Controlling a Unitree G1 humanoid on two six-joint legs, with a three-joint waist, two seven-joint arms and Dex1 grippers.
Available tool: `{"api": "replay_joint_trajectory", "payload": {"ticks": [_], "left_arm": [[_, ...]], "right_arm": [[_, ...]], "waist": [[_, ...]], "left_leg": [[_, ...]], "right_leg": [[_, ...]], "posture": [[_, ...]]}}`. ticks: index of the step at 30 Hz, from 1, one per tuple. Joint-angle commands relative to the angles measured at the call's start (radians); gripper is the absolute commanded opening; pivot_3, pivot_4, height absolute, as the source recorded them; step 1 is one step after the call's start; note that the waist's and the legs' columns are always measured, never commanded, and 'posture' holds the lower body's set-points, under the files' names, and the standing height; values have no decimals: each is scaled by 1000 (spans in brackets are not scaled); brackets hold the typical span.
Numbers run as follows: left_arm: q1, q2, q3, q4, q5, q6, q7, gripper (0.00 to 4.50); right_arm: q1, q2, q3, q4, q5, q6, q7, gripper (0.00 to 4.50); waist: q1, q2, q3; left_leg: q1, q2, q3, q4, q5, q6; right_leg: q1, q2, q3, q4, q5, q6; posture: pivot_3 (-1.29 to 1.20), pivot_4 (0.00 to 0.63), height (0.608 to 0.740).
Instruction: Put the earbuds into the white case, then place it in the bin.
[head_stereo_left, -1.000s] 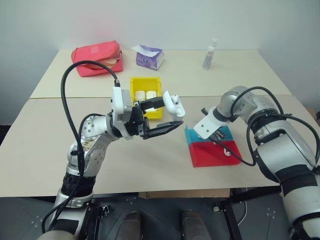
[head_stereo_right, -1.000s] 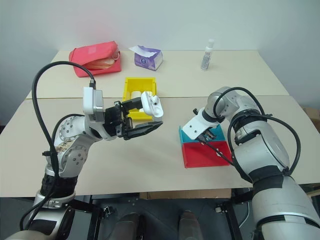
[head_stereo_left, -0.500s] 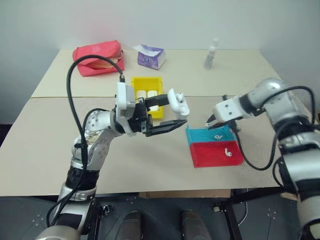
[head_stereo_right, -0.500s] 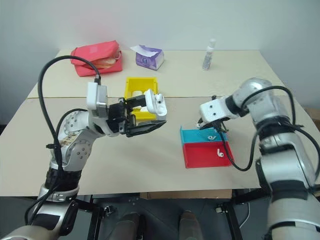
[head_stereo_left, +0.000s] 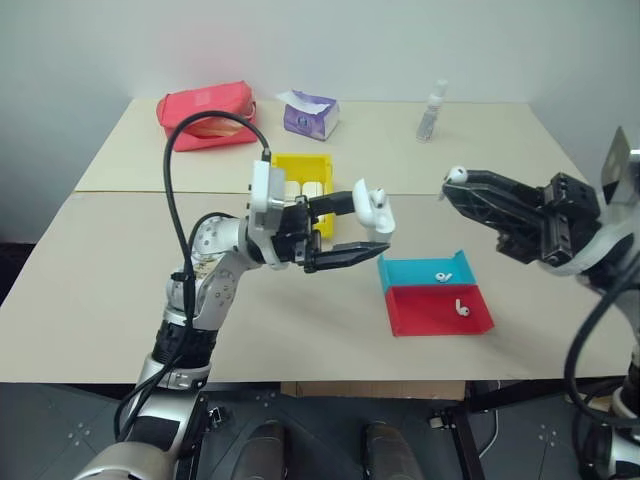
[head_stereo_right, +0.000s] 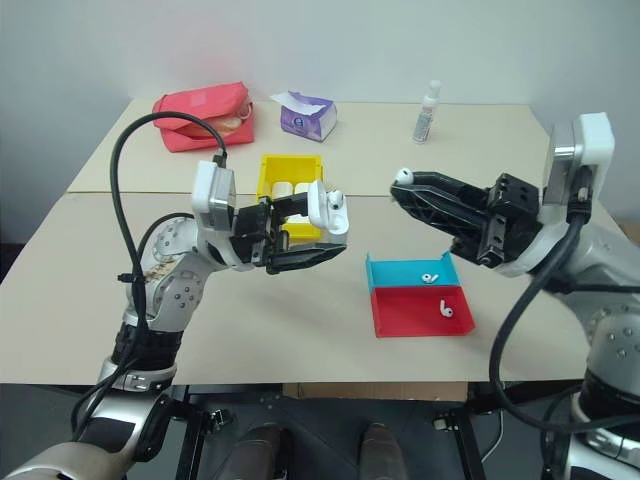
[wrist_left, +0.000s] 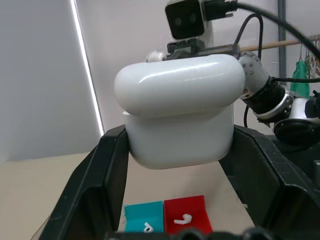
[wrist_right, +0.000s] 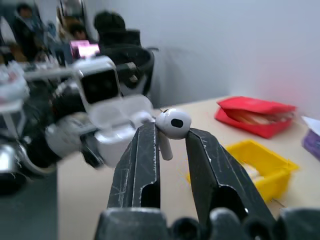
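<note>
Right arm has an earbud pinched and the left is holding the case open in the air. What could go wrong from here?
1. The right gripper pinches the earbud only at its fingertips, so it could slip and fall to the table.
2. The left gripper holds the open white case tilted in the air, apart from the earbud; a slight misalignment could miss the socket.

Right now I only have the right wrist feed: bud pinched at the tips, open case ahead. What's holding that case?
Observer: The left gripper holds the white case in the air, lid flipped open.
Operator: Any buds left on the table?
Observer: Two earbuds, one in the tray's blue half, one in its red half.
Operator: Bin status?
Observer: The yellow bin sits behind the left gripper with two white cases already inside.
</note>
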Motion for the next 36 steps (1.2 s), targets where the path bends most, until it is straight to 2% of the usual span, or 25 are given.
{"api": "replay_joint_trajectory", "payload": {"ticks": [1,7,23,24,25,33,36], "left_arm": [[-48,-15,-4,17,-6,-14,-24,2813],[-66,-25,-5,41,-6,-15,-48,2813],[-57,-28,3,33,9,-21,-50,2813],[-57,-29,4,34,10,-22,-50,2813],[-57,-29,5,34,11,-23,-50,2813],[-56,-29,7,29,14,-26,-41,2813],[-57,-22,12,36,20,-33,-38,2813]], "right_arm": [[-10,1,16,-89,172,3,-191,610],[4,-27,83,-132,212,-8,-274,610],[34,-94,155,-125,142,-14,-247,610],[34,-95,158,-123,138,-13,-244,1339],[34,-97,160,-122,135,-14,-242,1540],[40,-121,152,-121,135,-14,-219,4213],[51,-131,123,-123,161,-18,-214,4213]], "waist": [[0,0,0],[-1,0,0],[0,0,0],[0,0,0],[0,0,0],[1,0,0],[1,0,0]], "left_leg": [[0,0,0,0,0,0],[-1,0,1,0,-1,1],[-1,0,1,0,-1,2],[-1,0,1,0,-1,2],[-1,0,1,0,-1,2],[-1,0,0,0,-1,2],[-1,0,1,0,-1,2]], "right_leg": [[0,0,0,0,0,0],[-1,0,0,-1,0,0],[0,0,0,-1,0,0],[0,0,0,-1,0,0],[0,0,0,-2,0,0],[0,0,0,-2,0,0],[0,0,0,-2,0,0]], "posture": [[0,150,740],[0,150,740],[0,150,740],[0,150,740],[0,150,740],[0,150,740],[0,150,740]]}}
